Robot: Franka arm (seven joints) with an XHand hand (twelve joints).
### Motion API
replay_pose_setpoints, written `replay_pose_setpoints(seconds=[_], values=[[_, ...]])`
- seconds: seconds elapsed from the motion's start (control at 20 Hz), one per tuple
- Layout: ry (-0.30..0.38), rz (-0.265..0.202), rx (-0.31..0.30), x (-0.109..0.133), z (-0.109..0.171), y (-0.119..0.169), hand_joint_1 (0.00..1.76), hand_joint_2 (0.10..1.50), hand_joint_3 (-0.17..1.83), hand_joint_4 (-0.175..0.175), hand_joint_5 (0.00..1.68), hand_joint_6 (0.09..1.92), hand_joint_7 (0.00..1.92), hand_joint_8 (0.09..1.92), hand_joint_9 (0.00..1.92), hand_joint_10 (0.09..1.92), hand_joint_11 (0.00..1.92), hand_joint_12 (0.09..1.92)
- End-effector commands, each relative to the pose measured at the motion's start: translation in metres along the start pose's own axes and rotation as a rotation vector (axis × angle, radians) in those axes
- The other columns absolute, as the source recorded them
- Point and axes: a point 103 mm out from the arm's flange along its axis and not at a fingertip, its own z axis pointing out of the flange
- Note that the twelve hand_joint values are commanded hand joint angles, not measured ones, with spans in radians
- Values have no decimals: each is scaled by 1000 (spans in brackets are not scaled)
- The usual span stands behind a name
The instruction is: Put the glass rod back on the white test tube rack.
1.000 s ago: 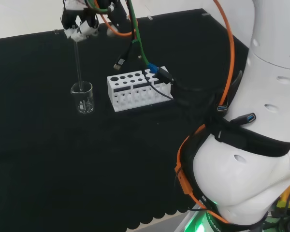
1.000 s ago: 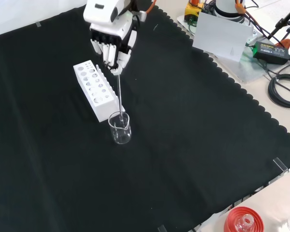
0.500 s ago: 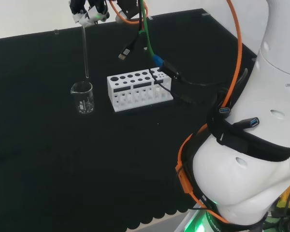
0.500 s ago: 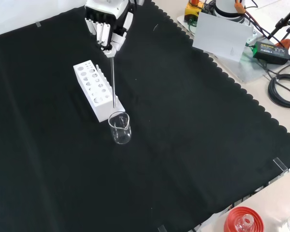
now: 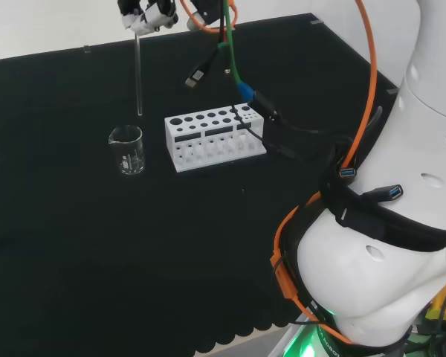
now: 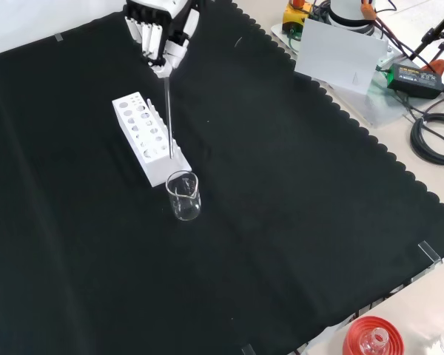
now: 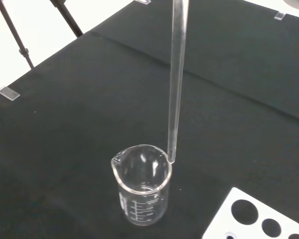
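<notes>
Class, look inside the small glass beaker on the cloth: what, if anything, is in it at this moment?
The beaker looks empty: its base shows through the clear wall, with no visible liquid. The glass rod, held by the hand, hangs with its tip above the rim, outside the beaker. A thin film could not be ruled out.

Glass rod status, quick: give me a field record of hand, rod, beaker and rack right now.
hand: fingers curled round the rod's top end
glass rod: upright, hanging from the hand, lower tip clear of the beaker
beaker: upright on the black cloth, left of the rack in the head view
white test tube rack: no rod in it yet
</notes>
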Motion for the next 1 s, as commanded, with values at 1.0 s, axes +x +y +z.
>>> replay_pose_setpoints(seconds=[1.0], values=[[7,147,-32,-66,-32,-59,1293,1130,-175,-175,1099,821,1145,839,1671,561,1579,715]])
